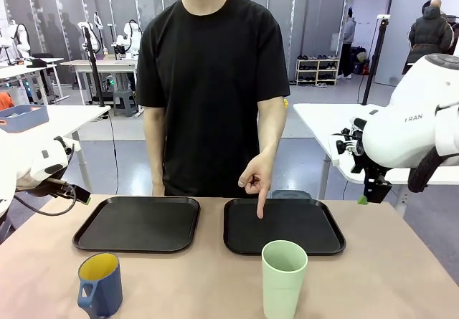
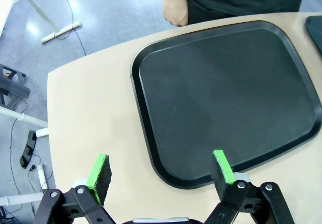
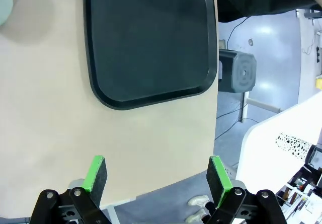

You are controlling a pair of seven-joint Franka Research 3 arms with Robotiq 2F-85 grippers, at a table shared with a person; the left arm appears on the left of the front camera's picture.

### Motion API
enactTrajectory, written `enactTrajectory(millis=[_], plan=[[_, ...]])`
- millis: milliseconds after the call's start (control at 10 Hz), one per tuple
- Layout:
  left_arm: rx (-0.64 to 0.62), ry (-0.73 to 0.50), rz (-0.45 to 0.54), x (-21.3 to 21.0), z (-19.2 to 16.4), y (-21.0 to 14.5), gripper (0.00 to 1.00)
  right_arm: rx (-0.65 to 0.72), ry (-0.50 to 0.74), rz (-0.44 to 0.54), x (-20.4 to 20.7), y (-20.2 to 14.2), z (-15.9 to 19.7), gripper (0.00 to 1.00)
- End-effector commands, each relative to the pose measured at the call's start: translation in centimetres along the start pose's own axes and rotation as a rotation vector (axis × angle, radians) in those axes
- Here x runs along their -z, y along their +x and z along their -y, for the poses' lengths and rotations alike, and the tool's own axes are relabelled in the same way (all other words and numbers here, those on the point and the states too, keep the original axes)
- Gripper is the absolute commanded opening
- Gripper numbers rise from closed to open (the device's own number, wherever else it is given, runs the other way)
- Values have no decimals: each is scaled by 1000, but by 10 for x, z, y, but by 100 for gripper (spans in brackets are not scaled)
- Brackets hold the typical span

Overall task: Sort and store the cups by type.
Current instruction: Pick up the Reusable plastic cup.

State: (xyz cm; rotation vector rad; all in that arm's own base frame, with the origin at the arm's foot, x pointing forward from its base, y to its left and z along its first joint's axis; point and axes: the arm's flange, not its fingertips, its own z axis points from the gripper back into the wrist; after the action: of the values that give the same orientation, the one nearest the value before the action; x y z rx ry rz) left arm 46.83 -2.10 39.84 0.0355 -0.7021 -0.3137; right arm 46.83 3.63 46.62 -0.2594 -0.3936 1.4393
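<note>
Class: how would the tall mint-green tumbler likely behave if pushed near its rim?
The mint-green tumbler stands tall and tapers downward, so it would probably tip rather than slide. Its smooth, handleless wall may slip when gripped.

left arm [image 1: 29,167] sits low at the left edge, right arm [image 1: 412,129] higher at the right edge. left gripper [image 2: 160,169] and right gripper [image 3: 156,172] hover pointing down - fingers spread wide, empty.

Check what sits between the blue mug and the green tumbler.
Nothing: in the front view the table between the blue mug and the mint-green tumbler is bare. The left tray and right tray lie farther back.
</note>
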Motion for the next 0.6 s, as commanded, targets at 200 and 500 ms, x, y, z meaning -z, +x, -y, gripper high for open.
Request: enactTrajectory(millis=[200,500], plan=[[-1,2,1,0,1,2,100,15,-1,19,-3,0,-2,100],[-1,2,1,0,1,2,100,-19,78,50,7,-1,-15,100]])
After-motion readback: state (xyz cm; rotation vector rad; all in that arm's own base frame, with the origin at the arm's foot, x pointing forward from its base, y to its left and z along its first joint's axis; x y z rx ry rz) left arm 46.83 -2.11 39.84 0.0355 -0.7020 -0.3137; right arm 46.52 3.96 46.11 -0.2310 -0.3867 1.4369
